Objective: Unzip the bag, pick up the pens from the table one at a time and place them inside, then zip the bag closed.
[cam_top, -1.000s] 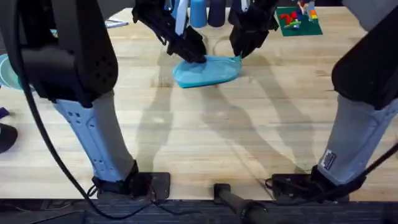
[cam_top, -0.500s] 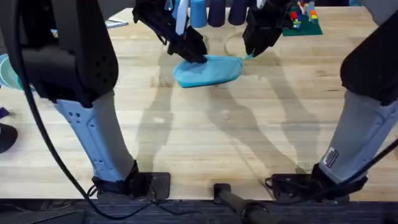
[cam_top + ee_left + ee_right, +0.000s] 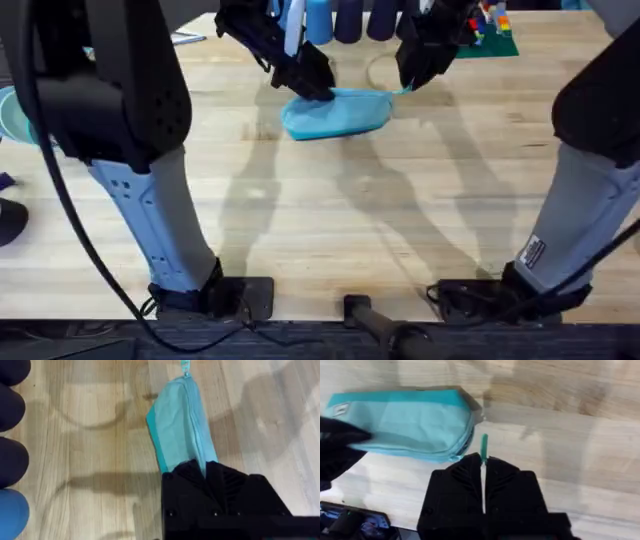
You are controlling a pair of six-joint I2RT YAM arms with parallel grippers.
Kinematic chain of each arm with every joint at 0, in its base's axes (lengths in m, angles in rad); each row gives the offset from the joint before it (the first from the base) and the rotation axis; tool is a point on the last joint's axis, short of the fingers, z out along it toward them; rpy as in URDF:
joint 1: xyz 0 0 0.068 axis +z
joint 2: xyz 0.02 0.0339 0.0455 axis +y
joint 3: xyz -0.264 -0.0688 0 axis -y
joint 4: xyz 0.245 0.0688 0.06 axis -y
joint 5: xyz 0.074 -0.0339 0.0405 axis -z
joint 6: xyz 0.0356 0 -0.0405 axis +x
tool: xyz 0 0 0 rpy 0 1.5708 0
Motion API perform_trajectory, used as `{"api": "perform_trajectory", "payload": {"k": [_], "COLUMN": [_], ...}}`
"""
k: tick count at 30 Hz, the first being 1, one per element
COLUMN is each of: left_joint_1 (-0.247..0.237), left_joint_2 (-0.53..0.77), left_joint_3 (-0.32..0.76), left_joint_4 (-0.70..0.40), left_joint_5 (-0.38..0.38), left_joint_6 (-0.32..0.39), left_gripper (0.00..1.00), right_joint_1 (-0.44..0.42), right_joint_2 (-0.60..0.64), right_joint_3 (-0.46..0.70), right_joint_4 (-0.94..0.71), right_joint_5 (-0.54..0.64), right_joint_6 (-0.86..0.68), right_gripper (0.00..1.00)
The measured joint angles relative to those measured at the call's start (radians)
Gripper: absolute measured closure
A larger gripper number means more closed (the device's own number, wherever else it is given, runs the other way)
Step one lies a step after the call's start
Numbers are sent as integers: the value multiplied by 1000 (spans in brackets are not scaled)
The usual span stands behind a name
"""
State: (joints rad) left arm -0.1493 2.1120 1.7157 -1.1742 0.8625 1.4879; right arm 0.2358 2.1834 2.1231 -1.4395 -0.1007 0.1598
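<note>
The light-blue bag [image 3: 335, 113] lies on the table [image 3: 330, 220] at the far middle. My left gripper [image 3: 312, 85] is shut on the bag's left end; in the left wrist view its black fingers [image 3: 235, 480] pinch the fabric of the bag [image 3: 182, 425]. My right gripper [image 3: 408, 80] sits just past the bag's right end, shut on the teal zipper pull [image 3: 484, 444], which sticks out from the bag [image 3: 405, 422] toward my right gripper [image 3: 483, 460]. The zipper line looks closed along the bag's top. The pens are out of view.
Blue and dark cylinders [image 3: 335, 18] stand in a row behind the bag, also at the edge of the left wrist view [image 3: 10, 410]. A green plate with toy bricks [image 3: 480, 30] sits at the back right. A teal dish [image 3: 8, 115] is at the left edge.
My right gripper has moved to the right with the zipper pull, from over the bag's right end to just beyond it. The bag stayed about where it was. The left gripper stayed put.
</note>
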Motion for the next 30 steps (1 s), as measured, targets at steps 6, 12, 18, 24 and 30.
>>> {"api": "perform_trajectory", "payload": {"k": [6, 12, 18, 24, 30], "left_joint_1": [0, 0, -3, -3, -3], "left_joint_2": [0, 0, 0, 0, 0], "left_joint_3": [0, 0, 0, 0, 0], "left_joint_4": [0, -1, -4, -4, -5], "left_joint_5": [-1, -1, -1, -2, -2], "left_joint_6": [0, 0, 0, 0, 0], "left_gripper": [959, 959, 959, 959, 959], "right_joint_1": [-13, -18, -18, -18, -19], "right_joint_2": [0, 0, -8, -30, -30], "right_joint_3": [-102, -225, -336, -354, -345], "right_joint_4": [82, 188, 292, 306, 260], "right_joint_5": [12, 13, 8, 14, 15], "right_joint_6": [0, 22, 43, 54, 56], "right_gripper": [968, 968, 968, 968, 968]}}
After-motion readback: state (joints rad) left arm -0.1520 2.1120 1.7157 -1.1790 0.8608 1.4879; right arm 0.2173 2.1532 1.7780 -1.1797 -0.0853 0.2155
